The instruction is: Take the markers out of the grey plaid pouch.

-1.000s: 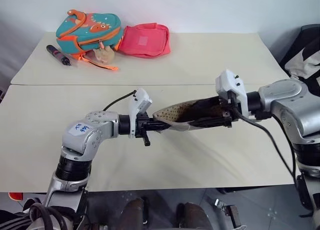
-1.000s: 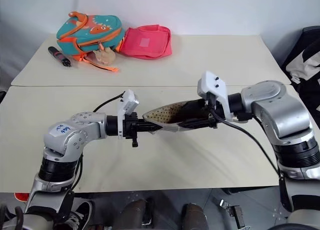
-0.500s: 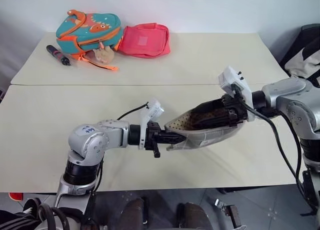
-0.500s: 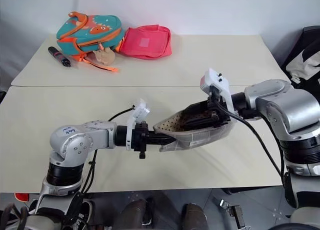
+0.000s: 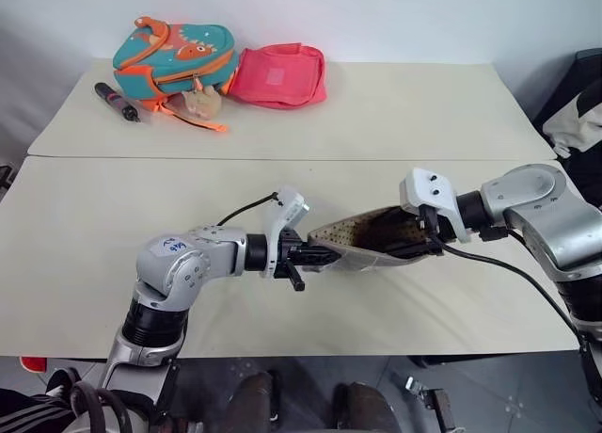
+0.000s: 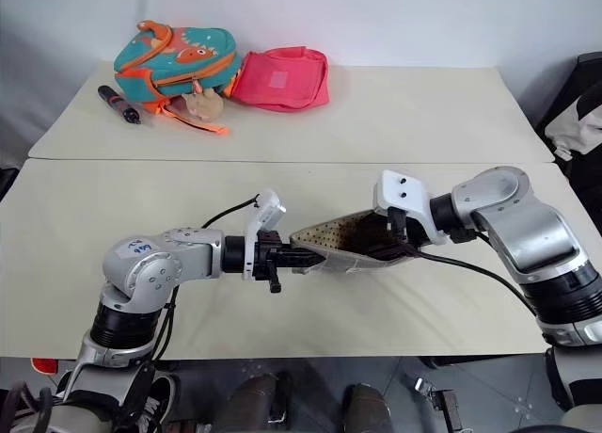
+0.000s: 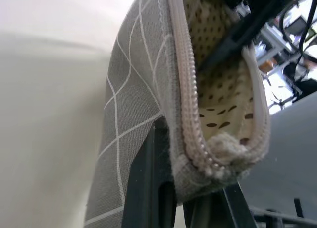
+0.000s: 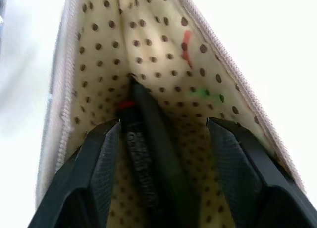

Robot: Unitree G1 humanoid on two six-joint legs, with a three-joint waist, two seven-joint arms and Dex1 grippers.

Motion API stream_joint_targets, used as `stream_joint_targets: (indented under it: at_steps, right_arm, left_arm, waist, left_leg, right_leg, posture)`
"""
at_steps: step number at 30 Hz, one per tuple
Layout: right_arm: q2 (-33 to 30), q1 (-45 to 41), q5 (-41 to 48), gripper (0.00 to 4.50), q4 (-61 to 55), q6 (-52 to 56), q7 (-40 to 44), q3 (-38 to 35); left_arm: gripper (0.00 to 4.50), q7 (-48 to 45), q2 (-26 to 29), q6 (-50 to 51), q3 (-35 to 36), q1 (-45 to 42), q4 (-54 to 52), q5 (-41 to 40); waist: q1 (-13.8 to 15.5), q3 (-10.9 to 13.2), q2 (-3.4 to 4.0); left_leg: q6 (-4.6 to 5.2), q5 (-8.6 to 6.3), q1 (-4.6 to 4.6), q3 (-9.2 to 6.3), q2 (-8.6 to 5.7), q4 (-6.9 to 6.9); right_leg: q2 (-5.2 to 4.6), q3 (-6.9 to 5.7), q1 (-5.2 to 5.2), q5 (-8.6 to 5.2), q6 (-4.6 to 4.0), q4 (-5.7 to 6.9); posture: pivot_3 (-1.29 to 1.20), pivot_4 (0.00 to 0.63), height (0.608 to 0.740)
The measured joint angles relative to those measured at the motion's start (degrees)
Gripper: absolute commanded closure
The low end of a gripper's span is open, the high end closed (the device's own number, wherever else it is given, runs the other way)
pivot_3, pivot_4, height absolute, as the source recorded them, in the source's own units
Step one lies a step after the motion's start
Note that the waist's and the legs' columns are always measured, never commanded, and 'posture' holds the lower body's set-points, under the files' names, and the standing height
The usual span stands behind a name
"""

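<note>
Right wrist view tells the story: both markers (image 8: 148, 153) are still lying inside the grey plaid pouch (image 5: 362, 245), a black one with a red band and what looks like a greener one beside it, so I'd say nothing is out yet. The right gripper (image 8: 161, 163) has its fingers spread apart inside the pouch mouth, either side of the markers, not pinching them. The left gripper (image 5: 315, 256) is clamped shut on the pouch's end by the zipper, holding it up over the table (image 5: 85, 216), between the two arms. The pouch is unzipped, gaping, its tan dotted lining showing, with red and green smudges on it.
</note>
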Motion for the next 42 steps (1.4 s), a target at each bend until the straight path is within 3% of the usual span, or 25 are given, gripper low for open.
stream_joint_targets:
  at_steps: [4, 10, 13, 42]
  right_arm:
    - [0.3, -0.8, -6.6, 1.58, 0.1, -8.2, 0.5, 3.8]
    - [0.4, -0.8, -10.2, 1.58, 0.1, -11.8, 1.6, 5.2]
    - [0.1, -0.5, -10.3, 2.45, -0.3, -10.5, 3.5, 5.2]
    - [3.5, 0.2, -22.8, 2.45, 2.9, -15.5, 4.4, 8.7]
  left_arm:
    - [4.50, 0.0, -0.4, -0.3, 0.0, -0.2, 2.5, 0.0]
    - [4.50, -0.1, -0.2, -1.9, -0.7, -0.2, 2.5, 0.9]
    - [4.50, 0.1, -0.4, -1.9, -0.7, -0.2, 2.6, 0.9]
    - [4.50, 1.1, -2.2, -2.5, -0.3, 1.5, 4.5, 0.8]
  waist:
    - [0.0, 0.0, 0.00]
    - [0.0, 0.0, 0.00]
    - [0.0, 0.0, 0.00]
    - [-0.2, 0.0, 0.00]
  left_leg:
    - [-0.01, 0.00, 0.00, 0.00, 0.01, 0.00]
    - [0.00, 0.01, 0.01, -0.02, 0.01, 0.04]
    - [0.00, 0.00, 0.00, -0.04, 0.01, 0.05]
    - [-0.03, -0.01, 0.05, -0.04, 0.05, 0.19]
  right_leg:
    - [0.02, -0.02, -0.01, 0.00, 0.00, 0.00]
    - [0.01, -0.03, 0.03, 0.00, 0.00, 0.00]
    - [0.00, -0.03, 0.05, 0.00, 0.00, 0.00]
    - [0.03, -0.03, 0.09, 0.00, 0.00, 0.09]
  posture:
    - [0.00, 0.150, 0.740]
    - [0.00, 0.150, 0.740]
    - [0.00, 0.150, 0.740]
    - [0.00, 0.150, 0.740]
